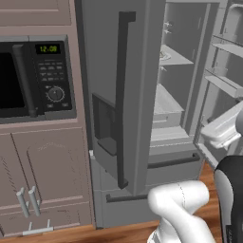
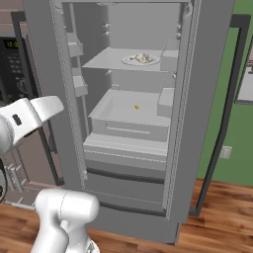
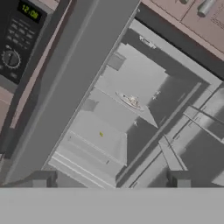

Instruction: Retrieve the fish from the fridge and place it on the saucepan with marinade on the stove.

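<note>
fridge right door open | fish on plate, upper shelf | gripper parted, empty

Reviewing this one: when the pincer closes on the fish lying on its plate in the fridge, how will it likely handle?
The fish is a small lump, so probably light. It lies loose on a shallow plate, so a nudge may slide it or the plate.

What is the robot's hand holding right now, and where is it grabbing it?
Nothing. The two dark fingertips stand apart with no thing between them. The small pale grey-beige fish lies on a white round plate on a pale grey fridge shelf.
</note>
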Controlling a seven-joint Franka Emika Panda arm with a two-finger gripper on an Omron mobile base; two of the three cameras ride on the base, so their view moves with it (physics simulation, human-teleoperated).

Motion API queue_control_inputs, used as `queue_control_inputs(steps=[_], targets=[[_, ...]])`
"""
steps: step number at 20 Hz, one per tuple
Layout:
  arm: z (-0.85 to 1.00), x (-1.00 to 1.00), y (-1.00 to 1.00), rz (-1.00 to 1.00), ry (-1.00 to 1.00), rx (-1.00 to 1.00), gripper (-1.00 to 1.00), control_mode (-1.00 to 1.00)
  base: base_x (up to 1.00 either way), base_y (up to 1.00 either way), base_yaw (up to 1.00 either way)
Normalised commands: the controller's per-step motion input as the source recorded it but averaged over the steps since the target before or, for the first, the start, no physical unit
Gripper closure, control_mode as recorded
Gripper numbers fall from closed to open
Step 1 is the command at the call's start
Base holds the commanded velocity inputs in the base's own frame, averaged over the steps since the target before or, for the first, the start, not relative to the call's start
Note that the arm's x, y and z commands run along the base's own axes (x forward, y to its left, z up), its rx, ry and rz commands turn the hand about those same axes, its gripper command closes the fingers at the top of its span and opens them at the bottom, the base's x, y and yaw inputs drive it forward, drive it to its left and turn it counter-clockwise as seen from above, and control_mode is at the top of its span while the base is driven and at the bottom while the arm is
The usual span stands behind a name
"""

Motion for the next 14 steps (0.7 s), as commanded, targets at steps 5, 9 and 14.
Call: queue_control_inputs(steps=[5, 9, 14], targets=[[0.21, 0.00, 0.01, 0.11, -0.04, -0.29, -1.00, -1.00, 0.00, 0.00, 0.00], [0.02, 0.00, -0.07, 0.28, 0.00, -0.24, -1.00, -1.00, 0.00, 0.00, 0.00], [-0.04, 0.04, -0.03, 0.35, -0.01, -0.17, -1.00, -1.00, 0.00, 0.00, 0.00]])
